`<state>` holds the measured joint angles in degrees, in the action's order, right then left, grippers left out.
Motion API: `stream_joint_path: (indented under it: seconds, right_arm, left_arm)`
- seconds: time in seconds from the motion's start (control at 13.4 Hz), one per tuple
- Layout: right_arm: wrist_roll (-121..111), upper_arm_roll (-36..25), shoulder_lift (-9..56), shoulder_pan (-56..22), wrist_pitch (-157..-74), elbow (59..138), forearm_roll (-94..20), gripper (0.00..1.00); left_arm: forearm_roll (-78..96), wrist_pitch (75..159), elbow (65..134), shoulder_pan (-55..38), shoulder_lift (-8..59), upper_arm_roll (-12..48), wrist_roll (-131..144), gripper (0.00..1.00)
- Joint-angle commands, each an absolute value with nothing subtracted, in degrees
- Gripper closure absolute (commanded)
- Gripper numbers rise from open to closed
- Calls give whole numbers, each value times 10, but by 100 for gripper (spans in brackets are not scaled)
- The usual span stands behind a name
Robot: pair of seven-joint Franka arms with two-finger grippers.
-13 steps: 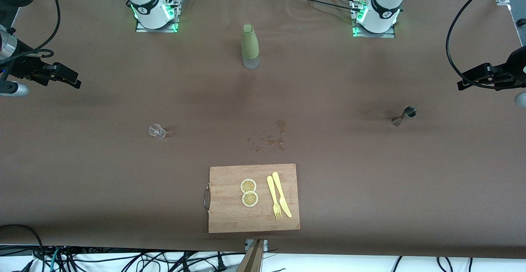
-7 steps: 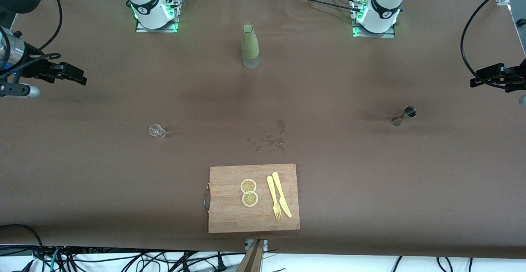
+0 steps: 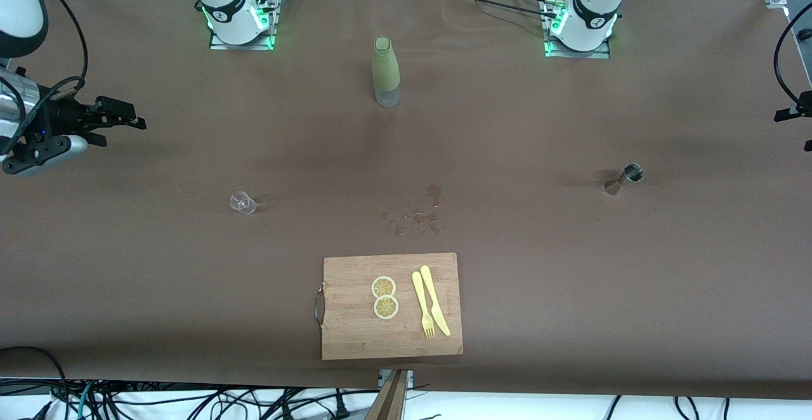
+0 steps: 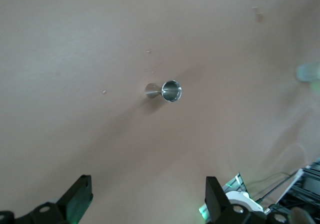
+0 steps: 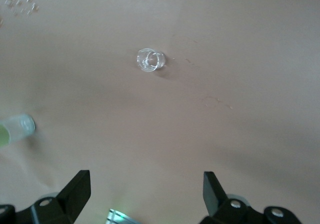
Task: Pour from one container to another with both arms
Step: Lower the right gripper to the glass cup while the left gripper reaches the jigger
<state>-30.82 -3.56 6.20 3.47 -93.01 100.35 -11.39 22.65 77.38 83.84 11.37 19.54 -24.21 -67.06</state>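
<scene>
Front view: the right gripper [image 3: 130,117] hangs open over the table's right-arm edge, holding nothing. At the left-arm edge, the left gripper [image 4: 145,196] gapes above a small steel double-cone jigger [image 4: 165,90].

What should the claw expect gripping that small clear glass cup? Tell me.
The small clear glass cup looks thin-walled and see-through, so probably fragile and light. Its smooth round wall may slip between the fingers. Being short, it should tip less readily than the tall green bottle.
</scene>
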Motion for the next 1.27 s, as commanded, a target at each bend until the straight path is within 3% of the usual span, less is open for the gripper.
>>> stream_joint_path:
  seconds: [0.0,0.82,1.19]
  right_arm:
    - [-426,-34,99,58,-927,981,-169,0]
    - [-1090,-34,294,154,-982,996,-439,0]
    - [-1326,-33,373,156,-1034,1075,-623,0]
  left_arm:
    - [314,776,887,132,240,-284,-838,0]
    - [624,659,899,190,537,-299,-1407,0]
    - [683,654,895,185,586,-257,-1505,0]
